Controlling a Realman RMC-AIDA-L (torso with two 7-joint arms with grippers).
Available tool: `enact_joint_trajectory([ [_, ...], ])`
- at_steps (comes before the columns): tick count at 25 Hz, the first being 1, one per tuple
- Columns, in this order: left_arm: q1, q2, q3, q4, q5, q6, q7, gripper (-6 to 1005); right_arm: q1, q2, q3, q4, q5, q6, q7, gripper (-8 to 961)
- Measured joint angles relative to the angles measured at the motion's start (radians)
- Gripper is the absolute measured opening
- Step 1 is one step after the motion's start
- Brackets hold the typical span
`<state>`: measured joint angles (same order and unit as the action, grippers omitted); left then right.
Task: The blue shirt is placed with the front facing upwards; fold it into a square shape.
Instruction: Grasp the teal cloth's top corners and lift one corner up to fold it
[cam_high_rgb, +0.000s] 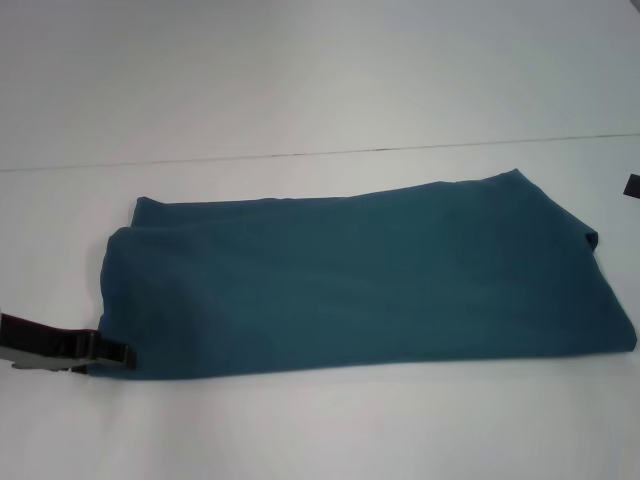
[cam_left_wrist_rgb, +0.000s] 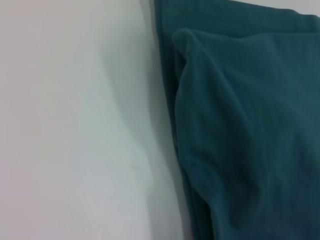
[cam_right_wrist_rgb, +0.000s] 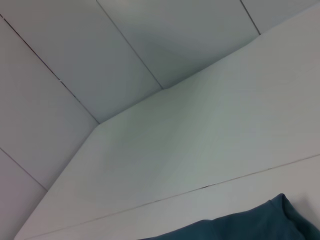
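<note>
So the blue shirt (cam_high_rgb: 370, 275) is lying across the middle of the white table (cam_high_rgb: 300, 80) in the head view, already folded into a long band that runs from left to right of the frame. Only plain teal shows, no print or collar that I can spot.

The left hand (cam_high_rgb: 118, 355) is down at the lower left of the head view, right at the band's near left corner, touching the cloth or just about. Whether its fingers are open or clamped on the edge, I honestly can't tell; the tips vanish at the fabric. The left wrist view only shows layered shirt edges next to bare table. The right hand (cam_high_rgb: 633, 185) is just a dark sliver at the right edge of the head view, near the far end of the band; can't tell whether it's open or closed either.

My guess is the next step is folding the band end over end to get a square. To do that well, I'd pinch all the layers at the corner, lift low, carry the end straight across so the edges line up, and lay it down flat without dragging.

No containers anywhere in view, so nothing to report there.
</note>
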<state>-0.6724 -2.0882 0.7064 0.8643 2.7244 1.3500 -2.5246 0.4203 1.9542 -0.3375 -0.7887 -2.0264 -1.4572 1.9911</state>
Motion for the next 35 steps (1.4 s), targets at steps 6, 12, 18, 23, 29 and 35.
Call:
enact_joint_trajectory([
  [6,-0.005,0.006,0.003,0.025,0.000,0.042,-0.003,677,0.000,0.000,0.000,0.000,0.000,0.000,0.000,899],
  [12,-0.008,0.011,0.003,0.056,0.009,0.086,-0.019,679,0.000,-0.001,0.000,0.000,0.000,0.000,0.000,900],
  [18,-0.002,0.012,0.004,0.096,0.029,0.139,-0.028,677,0.000,-0.002,0.000,0.001,0.000,0.000,0.000,900],
  [23,0.005,0.009,0.004,0.099,0.036,0.154,-0.023,679,-0.001,-0.002,0.000,0.002,0.000,0.000,0.000,899],
  [29,0.005,0.002,0.019,0.094,0.042,0.158,-0.022,678,-0.002,-0.002,0.000,0.001,0.000,0.000,0.001,900],
  [35,-0.014,-0.004,0.068,0.062,0.044,0.145,-0.039,676,-0.002,-0.002,0.000,0.001,0.000,0.000,0.002,899],
])
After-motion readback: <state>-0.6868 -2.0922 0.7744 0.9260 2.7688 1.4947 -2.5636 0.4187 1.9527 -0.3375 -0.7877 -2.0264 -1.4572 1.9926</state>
